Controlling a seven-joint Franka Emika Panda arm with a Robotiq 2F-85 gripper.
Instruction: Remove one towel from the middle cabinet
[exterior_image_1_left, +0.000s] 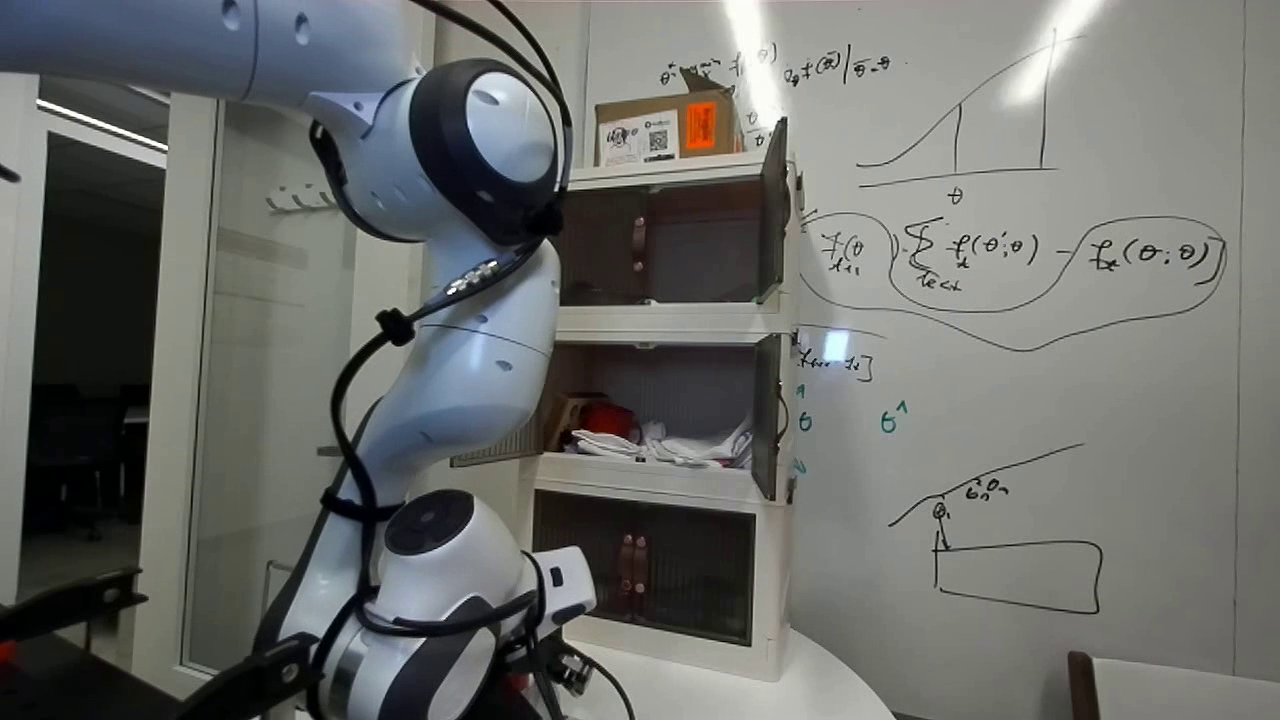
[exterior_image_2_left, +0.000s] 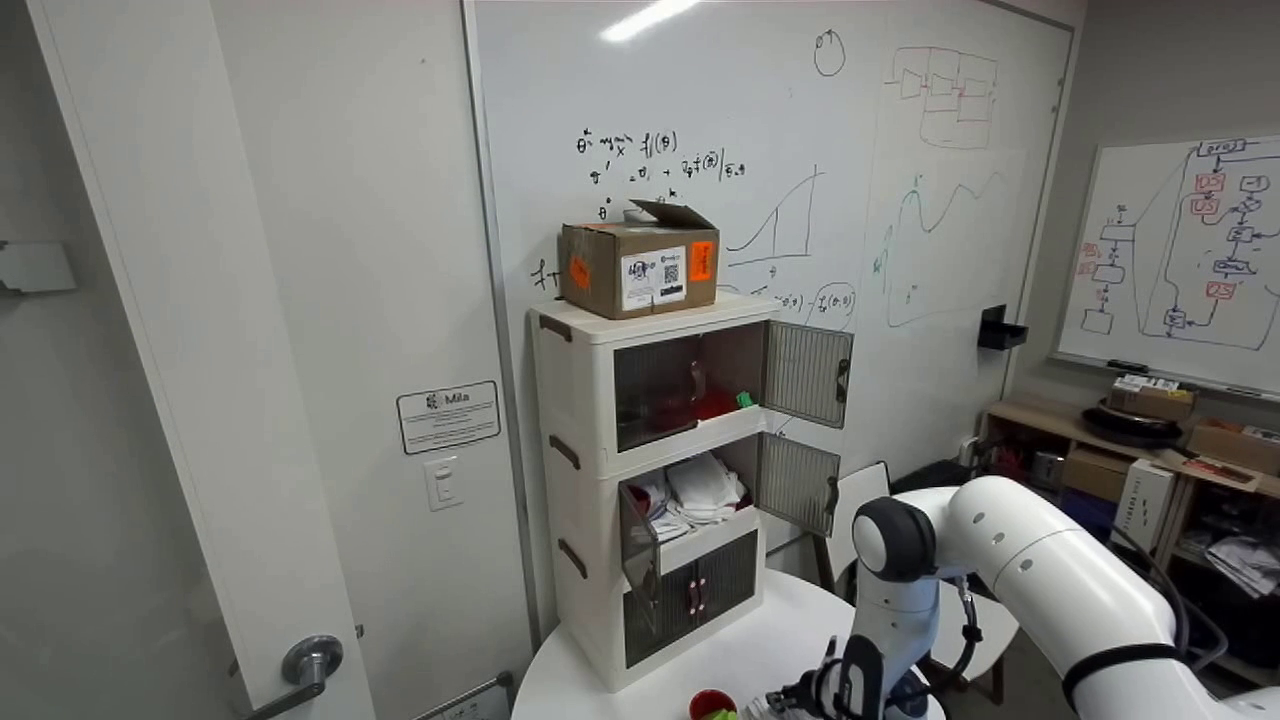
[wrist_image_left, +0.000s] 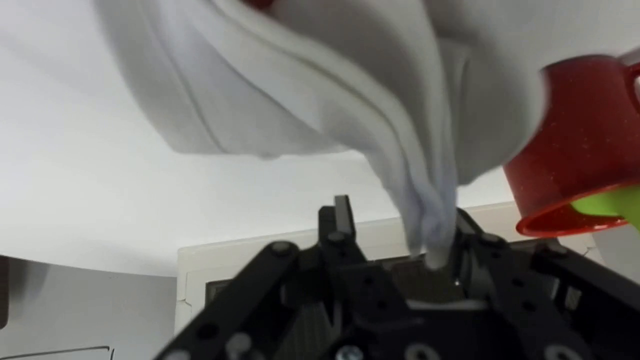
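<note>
The middle cabinet, the middle tier of the white unit, stands with its doors open in both exterior views (exterior_image_1_left: 640, 477) (exterior_image_2_left: 712, 537). White folded towels (exterior_image_1_left: 700, 443) lie inside it and also show in an exterior view (exterior_image_2_left: 703, 488). In the wrist view, a separate white towel (wrist_image_left: 310, 90) is on the white table. A bunched end of it lies between the fingers of my gripper (wrist_image_left: 400, 220), close to the right finger, with a wide gap at the left finger. My gripper is open, low at the table in an exterior view (exterior_image_2_left: 790, 695).
A red mug (wrist_image_left: 580, 130) with a green thing inside stands near the gripper, also in an exterior view (exterior_image_2_left: 712, 702). The middle cabinet's right door (exterior_image_2_left: 797, 483) sticks outward. The bottom tier's dark doors (exterior_image_1_left: 650, 570) are closed. A cardboard box (exterior_image_2_left: 640, 270) sits on top.
</note>
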